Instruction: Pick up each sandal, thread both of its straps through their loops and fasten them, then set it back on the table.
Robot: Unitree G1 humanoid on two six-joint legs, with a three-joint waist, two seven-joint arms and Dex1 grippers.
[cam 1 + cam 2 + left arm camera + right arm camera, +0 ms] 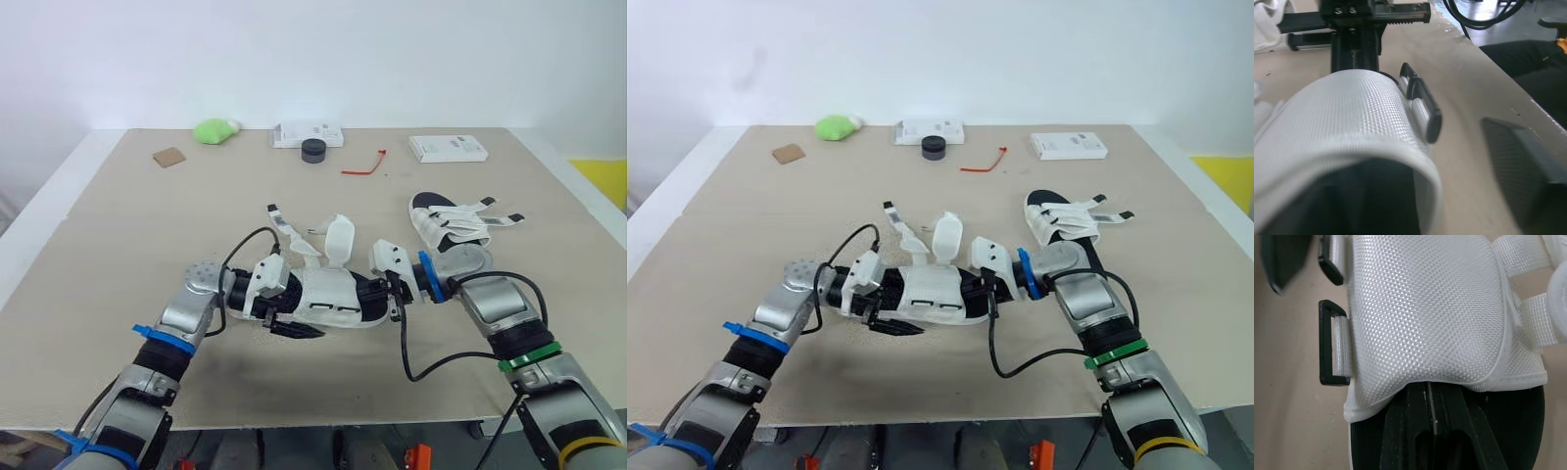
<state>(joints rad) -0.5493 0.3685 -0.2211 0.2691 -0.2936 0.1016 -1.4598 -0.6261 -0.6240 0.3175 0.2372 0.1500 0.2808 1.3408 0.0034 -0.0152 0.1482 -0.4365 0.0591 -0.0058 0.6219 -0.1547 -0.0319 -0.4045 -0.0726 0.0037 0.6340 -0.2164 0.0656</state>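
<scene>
Near the table's (118,255) front, the left hand (299,311) is spread round a sandal (333,294), one finger hidden behind its upper; the right hand (380,292) is tucked shut under the upper at the other end, fingertips hidden. A second sandal (451,223) lies beyond, rightward.

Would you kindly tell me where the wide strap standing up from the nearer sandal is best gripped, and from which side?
Probably near its rounded free tip, coming down from above: the wide strap stands up clear of the sandal, so both flat faces are exposed there.
</scene>
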